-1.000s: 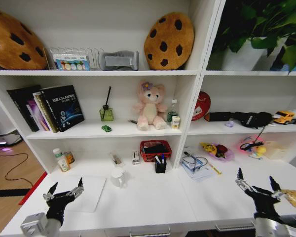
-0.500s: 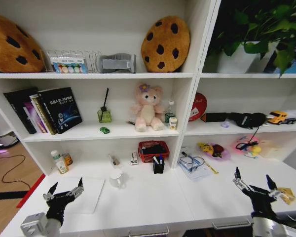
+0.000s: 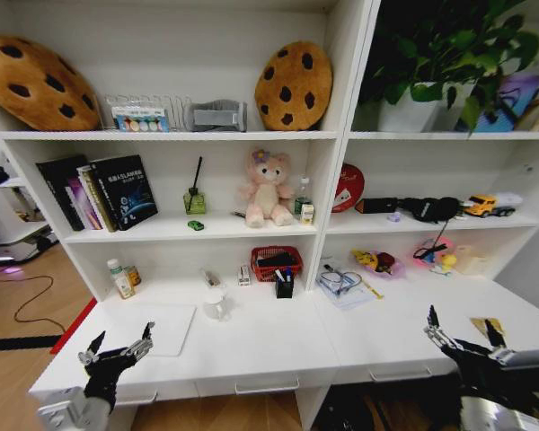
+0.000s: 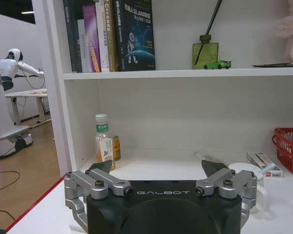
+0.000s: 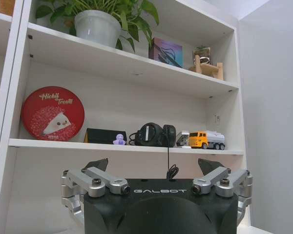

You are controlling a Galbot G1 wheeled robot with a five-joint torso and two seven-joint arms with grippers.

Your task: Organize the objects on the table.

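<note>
Table (image 3: 278, 346): red basket (image 3: 276, 263) holds dark items; both grippers spread wide, empty.

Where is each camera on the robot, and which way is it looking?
Head view: high up, looking down at the long white desk and shelves; the open left tool and open right tool show low.
Left wrist view: behind the left tool, facing the tiny green toy car, which the head view shares.
Right wrist view: behind the right tool, facing the yellow toy truck.
</note>
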